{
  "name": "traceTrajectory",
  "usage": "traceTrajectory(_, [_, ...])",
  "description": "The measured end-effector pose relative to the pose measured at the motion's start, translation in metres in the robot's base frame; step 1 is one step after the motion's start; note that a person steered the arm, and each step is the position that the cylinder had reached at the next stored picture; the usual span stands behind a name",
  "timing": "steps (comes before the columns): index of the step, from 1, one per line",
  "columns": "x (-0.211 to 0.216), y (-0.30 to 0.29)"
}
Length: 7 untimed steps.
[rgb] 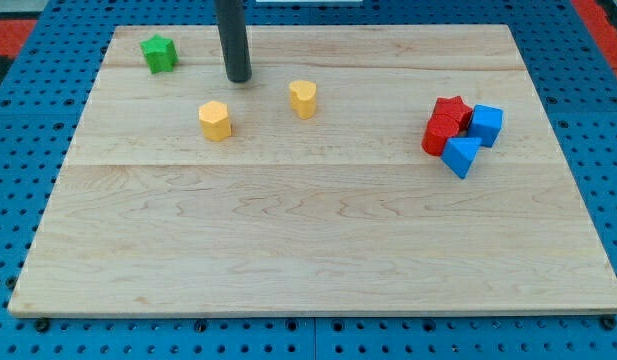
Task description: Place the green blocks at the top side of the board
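Observation:
A green star-shaped block (pixel 159 53) lies near the board's top left corner. My tip (pixel 239 78) rests on the wooden board (pixel 308 230) to the right of that block, near the top edge. The rod stands where a green cylinder showed in the earlier frames. That cylinder does not show now, and I cannot tell if it is hidden behind the rod.
A yellow hexagonal block (pixel 215 120) lies below and left of the tip, and a second yellow block (pixel 303 98) below and right. At the right side, a red star (pixel 451 108), a red block (pixel 439 135), a blue cube (pixel 486 124) and a blue triangular block (pixel 461 156) cluster together.

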State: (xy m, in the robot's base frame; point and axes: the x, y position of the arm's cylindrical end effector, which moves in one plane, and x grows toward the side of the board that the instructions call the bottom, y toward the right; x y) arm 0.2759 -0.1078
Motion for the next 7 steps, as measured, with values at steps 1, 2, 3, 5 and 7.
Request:
traceTrajectory(1, [-0.012,-0.058])
traceTrajectory(2, [0.023,-0.058])
traceTrajectory(3, [0.045,-0.098])
traceTrajectory(5, [-0.016,-0.139])
traceTrajectory(7, [-0.007,-0.026])
